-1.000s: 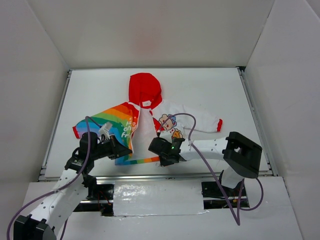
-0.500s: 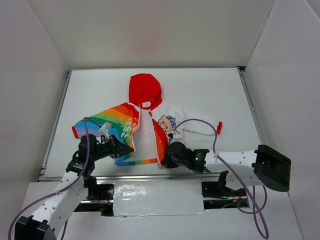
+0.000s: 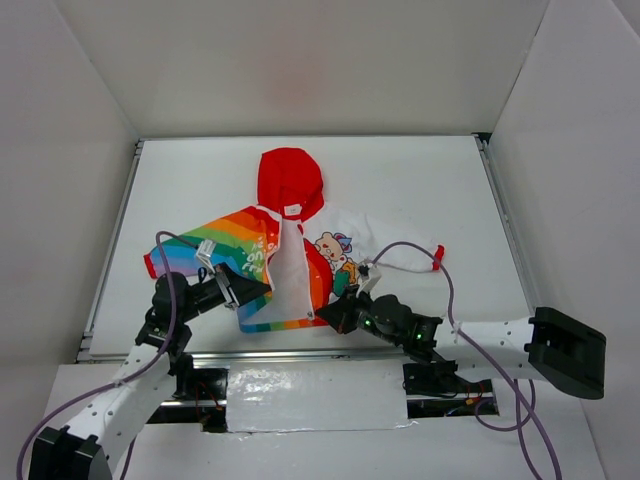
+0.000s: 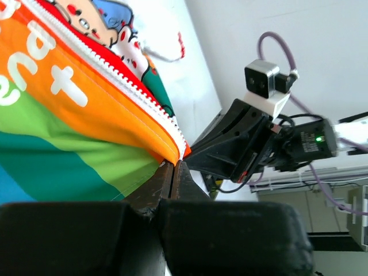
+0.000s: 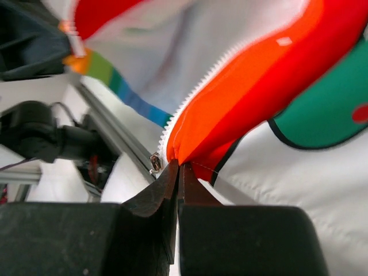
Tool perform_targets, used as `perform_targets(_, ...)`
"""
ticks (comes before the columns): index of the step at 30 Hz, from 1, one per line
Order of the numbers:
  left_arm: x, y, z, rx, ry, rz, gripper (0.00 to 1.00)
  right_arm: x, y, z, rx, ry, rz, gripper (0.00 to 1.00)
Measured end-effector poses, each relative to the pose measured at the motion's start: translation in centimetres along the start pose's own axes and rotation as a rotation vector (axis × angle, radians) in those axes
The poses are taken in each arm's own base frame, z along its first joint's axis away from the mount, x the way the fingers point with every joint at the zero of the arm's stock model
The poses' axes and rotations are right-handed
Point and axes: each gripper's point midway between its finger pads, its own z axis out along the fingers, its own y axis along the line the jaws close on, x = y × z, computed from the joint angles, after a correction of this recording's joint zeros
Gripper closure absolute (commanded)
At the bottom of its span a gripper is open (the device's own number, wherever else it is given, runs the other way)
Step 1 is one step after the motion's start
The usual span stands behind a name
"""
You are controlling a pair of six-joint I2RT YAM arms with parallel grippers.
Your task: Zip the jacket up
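The jacket (image 3: 300,255) lies open on the table, red hood (image 3: 290,178) at the far end. Its rainbow half (image 3: 235,250) is on the left and its white cartoon-print half (image 3: 385,250) on the right. My left gripper (image 3: 258,292) is shut on the bottom hem corner of the rainbow half by the white zipper teeth (image 4: 123,86), as the left wrist view shows (image 4: 174,165). My right gripper (image 3: 332,314) is shut on the orange-red bottom corner of the other half (image 5: 180,167). A small metal zipper slider (image 5: 154,163) hangs just left of those jaws. The two corners are held apart.
The metal rail of the table's near edge (image 3: 300,352) runs just below both grippers. White walls enclose the table on the left, right and far sides. A purple cable (image 3: 420,262) loops over the white sleeve with its red cuff (image 3: 438,257).
My right arm has swung low and out to the right while its gripper kept the hem corner near the front edge. My left gripper rose slightly with the rainbow hem.
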Motion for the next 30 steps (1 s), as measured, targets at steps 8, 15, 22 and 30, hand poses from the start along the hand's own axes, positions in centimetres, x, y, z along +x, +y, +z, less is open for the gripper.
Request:
perform_targets(8, -0.1, -0.6, 0.5, 0.040, -0.013, 0.014, 1.00, -2.2, 2.2, 0.1, -0.165, -0.144, -0.106, 1.00)
perform_targets(15, 0.0, -0.5, 0.7, 0.034, -0.014, 0.014, 1.00, -5.3, 5.9, 2.1, -0.222, -0.206, -0.127, 1.00)
perform_targets(22, -0.7, -1.4, 0.7, 0.063, -0.049, 0.035, 1.00, -5.8, 5.9, 2.8, -0.230, -0.213, -0.115, 1.00)
perform_targets(30, -2.1, -3.1, 0.5, 0.119, -0.112, 0.047, 1.00, -5.4, 6.4, 3.5, -0.255, -0.195, -0.100, 1.00)
